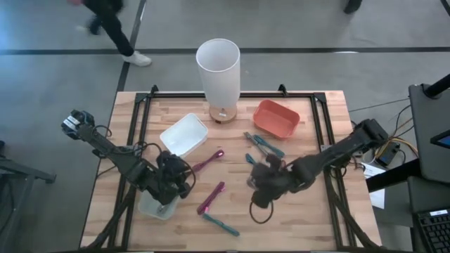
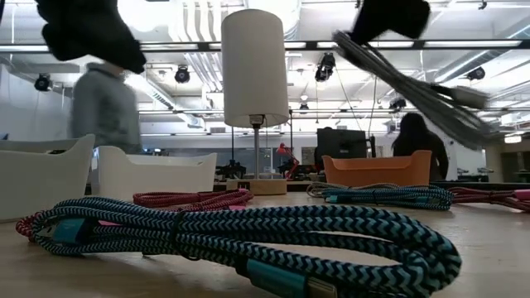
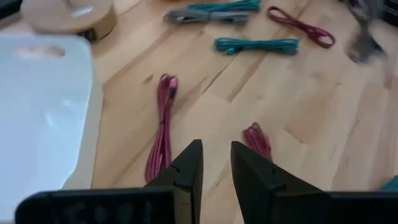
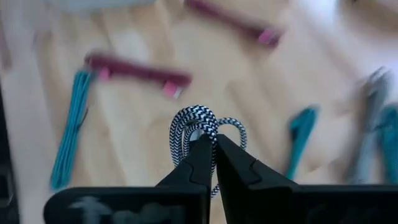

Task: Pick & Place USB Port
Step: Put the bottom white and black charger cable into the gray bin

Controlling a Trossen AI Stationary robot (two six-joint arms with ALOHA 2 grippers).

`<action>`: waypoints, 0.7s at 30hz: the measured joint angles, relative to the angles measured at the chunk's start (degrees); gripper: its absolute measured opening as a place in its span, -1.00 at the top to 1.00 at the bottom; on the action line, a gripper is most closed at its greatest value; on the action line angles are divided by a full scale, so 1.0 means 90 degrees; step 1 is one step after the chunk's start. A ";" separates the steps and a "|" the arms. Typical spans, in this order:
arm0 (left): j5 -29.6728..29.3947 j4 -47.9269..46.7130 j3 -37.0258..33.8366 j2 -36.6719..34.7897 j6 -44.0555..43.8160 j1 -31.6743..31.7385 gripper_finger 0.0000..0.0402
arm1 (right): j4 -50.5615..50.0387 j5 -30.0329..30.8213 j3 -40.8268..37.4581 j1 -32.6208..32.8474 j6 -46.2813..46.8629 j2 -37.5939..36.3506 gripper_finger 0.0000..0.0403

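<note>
the right gripper is seen clamped on a black-and-white braided cable, the fingers pressed together over its coiled loops. in the high view the right arm is stretched from the table's right edge toward the centre, with the cable only a grey blur at the gripper's fingers over the wooden table. the left gripper is held narrowly parted and empty, lowered at the front left over a clear container, with magenta cables ahead.
</note>
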 joint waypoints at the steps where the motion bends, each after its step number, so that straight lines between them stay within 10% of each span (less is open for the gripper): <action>1: -0.0044 0.0082 0.0000 0.0000 0.0234 0.0001 0.62 | 0.0042 0.0135 -0.0007 -0.0027 -0.0077 -0.0090 0.96; 21: 0.0420 0.1894 -0.0024 0.0000 0.3482 0.0568 0.62 | 0.1626 -0.0022 -0.0498 -0.0831 -0.2390 -0.0411 0.96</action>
